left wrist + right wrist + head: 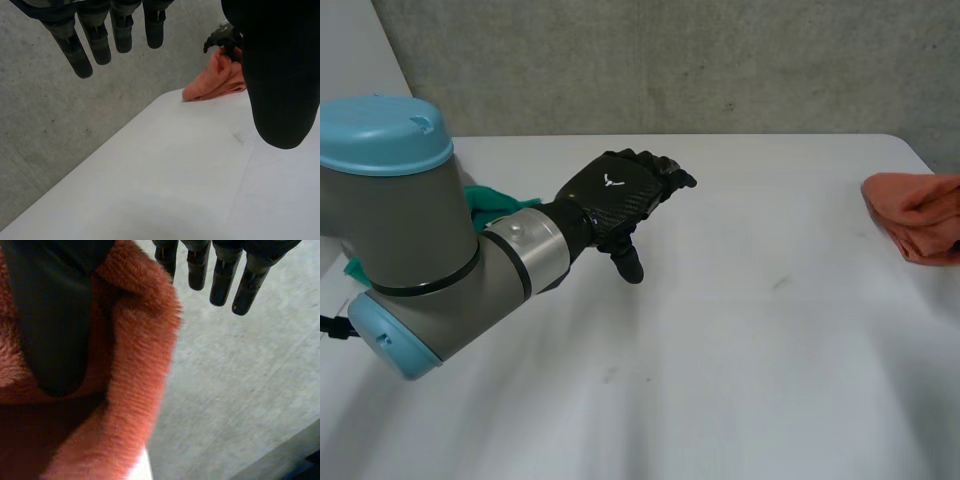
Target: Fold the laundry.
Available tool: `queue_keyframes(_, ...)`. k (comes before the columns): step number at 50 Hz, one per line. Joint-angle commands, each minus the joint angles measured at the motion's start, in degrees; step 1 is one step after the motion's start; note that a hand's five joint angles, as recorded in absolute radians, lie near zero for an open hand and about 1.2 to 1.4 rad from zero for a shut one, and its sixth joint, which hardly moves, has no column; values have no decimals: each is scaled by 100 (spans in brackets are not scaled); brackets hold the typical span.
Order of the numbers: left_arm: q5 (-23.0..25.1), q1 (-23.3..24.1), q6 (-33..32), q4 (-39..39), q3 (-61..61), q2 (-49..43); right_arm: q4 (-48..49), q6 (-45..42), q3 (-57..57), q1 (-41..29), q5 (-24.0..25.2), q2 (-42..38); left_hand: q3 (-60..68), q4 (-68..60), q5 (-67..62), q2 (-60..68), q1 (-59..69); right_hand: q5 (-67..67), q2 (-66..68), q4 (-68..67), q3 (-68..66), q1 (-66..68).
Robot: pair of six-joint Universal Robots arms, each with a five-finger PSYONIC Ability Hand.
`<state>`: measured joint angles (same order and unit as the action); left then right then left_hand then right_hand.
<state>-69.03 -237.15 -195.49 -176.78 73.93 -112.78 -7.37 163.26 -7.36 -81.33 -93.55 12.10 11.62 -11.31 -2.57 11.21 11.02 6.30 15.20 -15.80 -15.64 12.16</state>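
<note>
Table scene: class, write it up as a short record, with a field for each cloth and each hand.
table: white
orange cloth: bunched at the table's right edge, not folded flat
green cloth: at the left, partly hidden behind the left arm
left hand: above the table's middle, fingers straight, holding nothing
right hand: at the orange cloth; grip unclear

White table [740, 350]: surface bare across centre of frame; crumpled orange cloth [918, 215] lies at right edge; teal cloth [490, 200] lies at left, partly hidden.
</note>
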Motion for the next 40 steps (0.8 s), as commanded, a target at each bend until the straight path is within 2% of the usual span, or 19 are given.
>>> queue_keyframes(1, 3, -7, 28, 12, 51, 2, -1291, -382, -195, 205, 294, 293, -107, 76, 202, -66, -47, -630, -520, 580, 564, -216)
queue_keyframes(4, 3, -16, 28, 21, 86, 19, -1784, -865, -485, 285, 329, 495, -107, 76, 202, -66, -47, -630, -520, 580, 564, -216)
queue_keyframes(8, 3, -24, 28, 21, 104, 37, -1952, -1603, -793, 398, 206, 785, -124, 93, 218, -82, -64, -630, -520, 580, 564, -216)
queue_keyframes(14, 3, -16, 28, 21, 112, 55, -1523, -1973, -890, 856, 162, 1460, -124, 93, 219, -82, -64, -630, -520, 580, 564, -216)
queue_keyframes(21, -5, -16, 28, 21, 139, 230, -1100, -2632, -890, 830, 162, 1971, -141, 110, 235, -99, -81, -630, -520, 580, 564, -216)
queue_keyframes(24, -14, -33, 28, -14, 130, 379, -951, -2747, -890, 567, 162, 2261, -141, 110, 235, -99, -81, -630, -520, 580, 564, -216)
queue_keyframes(25, -23, -42, 28, -23, 130, 423, -828, -2686, -881, 288, 162, 2392, -141, 110, 235, -99, -81, -630, -520, 580, 564, -216)
queue_keyframes(31, -514, -296, 20, -488, 112, 749, -458, -2080, -1170, -822, 293, 2815, -162, 131, 257, -121, -102, -630, -520, 580, 564, -216)
queue_keyframes(35, -796, -683, -7, -866, 69, 837, -467, -1448, -1916, -1393, 802, 3158, -158, 127, 252, -116, -98, -630, -520, 580, 564, -216)
queue_keyframes(36, -805, -814, -24, -901, 42, 837, -458, -1220, -2344, -1594, 1091, 3350, -158, 127, 252, -116, -98, -630, -520, 580, 564, -216)
queue_keyframes(39, -726, -1394, -68, -840, -10, 828, -423, -955, -3111, -1920, 1566, 3693, -124, 93, 219, -83, -64, -630, -520, 580, 564, -216)
queue_keyframes(40, -648, -1691, -68, -771, -37, 758, -405, -884, -3662, -2156, 1864, 3956, -91, 60, 185, -49, -31, -630, -520, 580, 564, -216)
